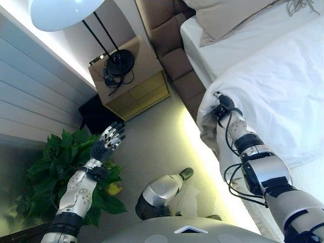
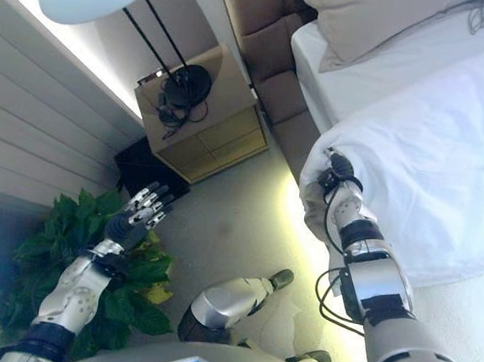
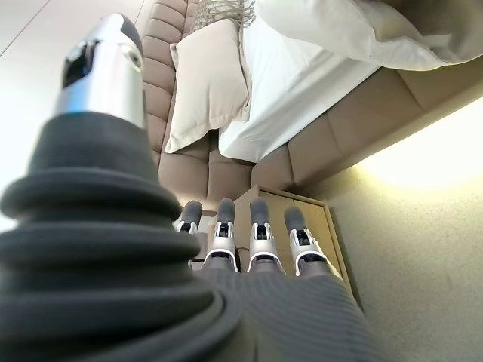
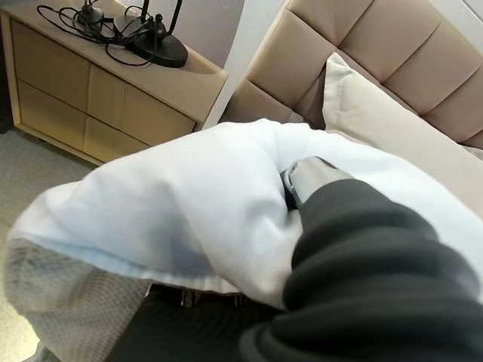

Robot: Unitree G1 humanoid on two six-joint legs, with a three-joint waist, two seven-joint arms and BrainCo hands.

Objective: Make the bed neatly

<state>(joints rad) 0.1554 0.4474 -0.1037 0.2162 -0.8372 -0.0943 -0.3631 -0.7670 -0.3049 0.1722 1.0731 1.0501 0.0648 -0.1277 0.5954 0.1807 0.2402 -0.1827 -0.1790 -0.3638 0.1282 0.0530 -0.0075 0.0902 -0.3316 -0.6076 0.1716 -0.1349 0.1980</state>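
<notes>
A white duvet (image 1: 273,86) lies bunched on the bed, and its near corner hangs over the bed's side. My right hand (image 4: 313,177) is at that corner. Its thumb presses on top of the cloth and its fingers are under the fold (image 4: 189,196), so it pinches the duvet. In the left eye view only its dark wrist (image 1: 223,104) and thumb show at the duvet's edge. A beige pillow (image 1: 228,17) lies at the head on the bare white sheet (image 1: 238,50). My left hand (image 1: 107,142) is open and empty in the air over the floor, away from the bed.
A padded brown headboard (image 1: 162,30) stands behind the pillow. A wooden nightstand (image 1: 134,83) beside the bed carries a lamp base (image 1: 120,62) with cables, under a white shade (image 1: 63,11). A green plant (image 1: 55,162) and a black box (image 1: 98,114) stand by the wall.
</notes>
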